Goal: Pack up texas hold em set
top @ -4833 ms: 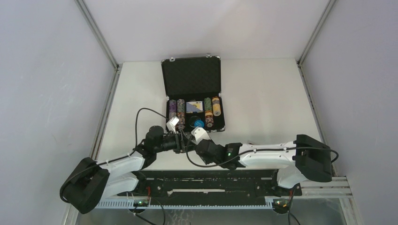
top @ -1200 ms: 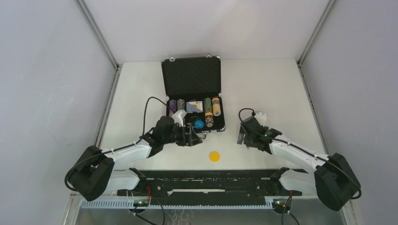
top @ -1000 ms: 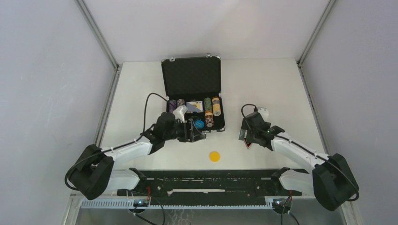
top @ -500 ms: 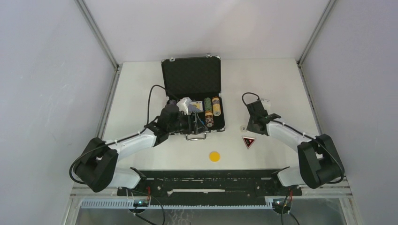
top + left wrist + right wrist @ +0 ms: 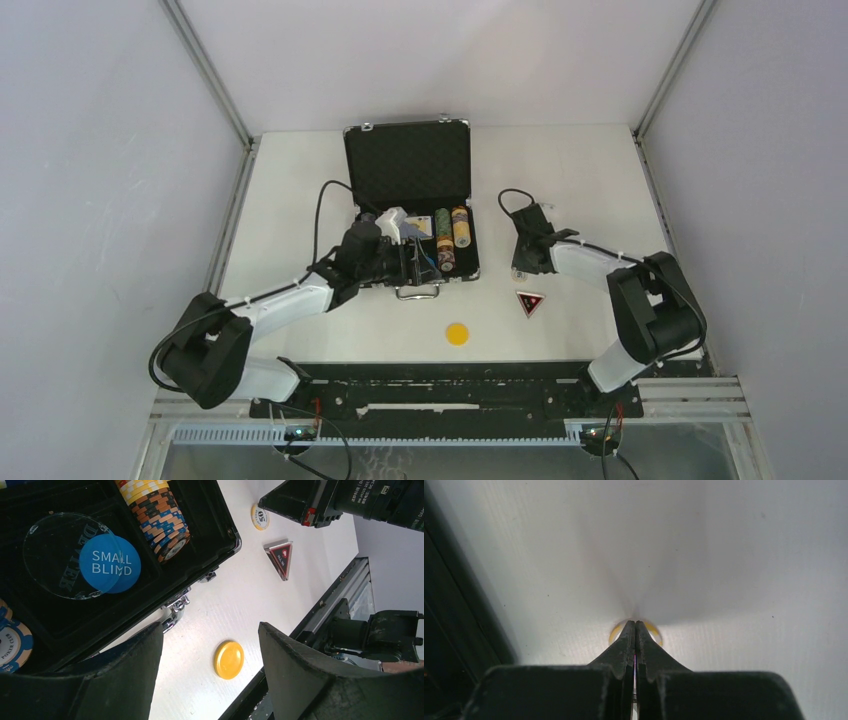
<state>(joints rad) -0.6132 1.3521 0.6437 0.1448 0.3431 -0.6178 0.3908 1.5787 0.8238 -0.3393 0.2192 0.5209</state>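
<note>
Black briefcase (image 5: 227,535), lid up; left gripper (image 5: 210,628) above its near edge, jaws wide, empty; right gripper (image 5: 634,623) jaws pressed together, tips at 50 chip (image 5: 653,630).

The jaws of the right gripper (image 5: 634,624) hide most of the yellow-rimmed chip (image 5: 654,631).

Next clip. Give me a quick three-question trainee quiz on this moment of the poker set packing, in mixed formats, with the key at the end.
1. True or false: the yellow button lies inside the briefcase.
2. What rests under the clear dealer button? A) blue small blind button B) triangle token C) card deck
3. Fill in: the right gripper has its jaws ____.
Key: 1 false; 2 A; 3 shut.
</note>
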